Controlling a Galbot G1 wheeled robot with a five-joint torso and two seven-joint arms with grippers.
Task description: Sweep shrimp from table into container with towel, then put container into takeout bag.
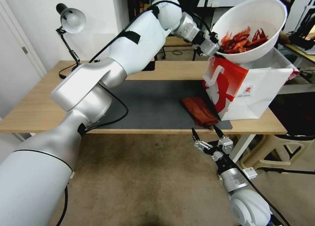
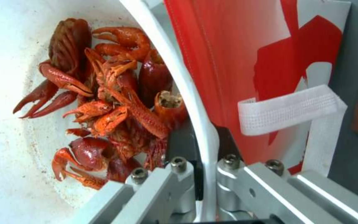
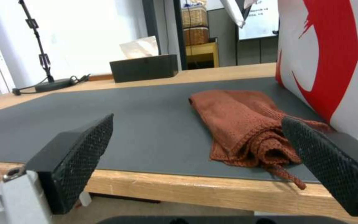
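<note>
Pinching the container's (image 1: 254,29) rim, the left claw (image 1: 210,46) holds it tipped above the takeout bag (image 1: 244,90) at the worktop's (image 1: 36,108) right end, shrimp (image 1: 243,40) inside. Next, I think, it must level and lower it in. The right claw (image 1: 207,134) waits open near the towel (image 1: 199,111). The bag's logo is unreadable.

A desk lamp (image 1: 70,21) stands before white walls (image 1: 39,9), above a brown carpeted floor (image 1: 137,180).
</note>
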